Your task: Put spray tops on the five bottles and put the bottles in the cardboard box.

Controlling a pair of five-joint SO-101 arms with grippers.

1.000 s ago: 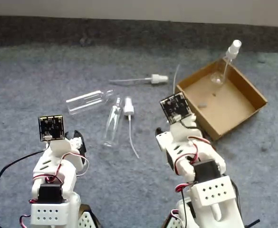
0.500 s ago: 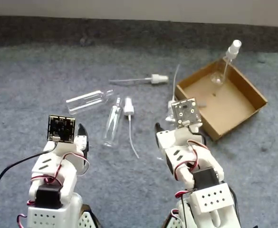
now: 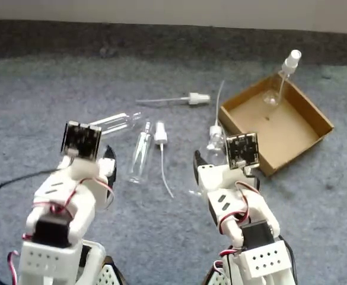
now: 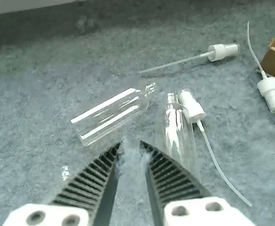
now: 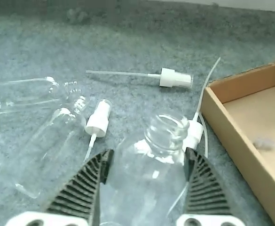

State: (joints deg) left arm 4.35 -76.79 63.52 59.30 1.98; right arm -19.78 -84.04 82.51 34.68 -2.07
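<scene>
Grey carpet (image 3: 37,101) all across the table, and the right gripper (image 5: 149,155) is clamped on a clear uncapped bottle (image 5: 151,179), neck pointing away, just beside the cardboard box (image 3: 286,127). Over on the other side the left gripper (image 4: 131,144) hangs empty, jaws a narrow crack apart, near a lying bottle (image 4: 111,115). A second lying bottle (image 4: 177,134) rests right beside a loose spray top (image 4: 191,104). One capped bottle (image 3: 274,95) leans in the box's far corner.

No legible text, no labels, no numbers, no signs
</scene>
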